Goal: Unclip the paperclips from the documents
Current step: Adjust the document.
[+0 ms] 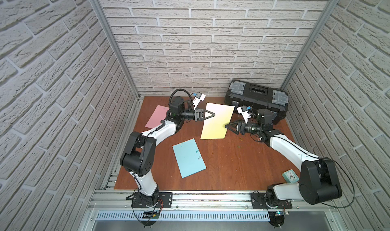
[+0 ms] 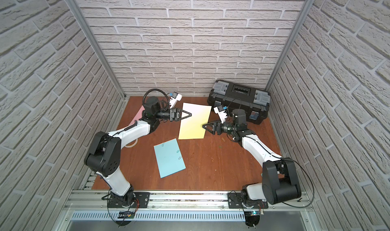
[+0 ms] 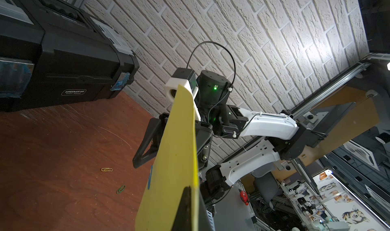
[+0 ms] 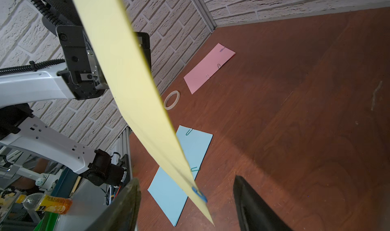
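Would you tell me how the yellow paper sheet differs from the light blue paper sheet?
The yellow paper sheet is lifted, gripped at one edge by the shut left gripper; the light blue paper sheet lies flat on the brown wooden table, untouched. The yellow sheet shows one blue wire paperclip, between the right gripper's open jaws; the blue sheet shows three paperclips. Both are plain rectangles.

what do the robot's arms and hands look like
The left arm and right arm match: glossy white shells on the long links, chunky black joint housings. The left hand and right hand each have two black triangular open-frame fingers. A white camera bracket sits at each wrist. Thin black cables loop along both; the left also carries a ribbed black hose.
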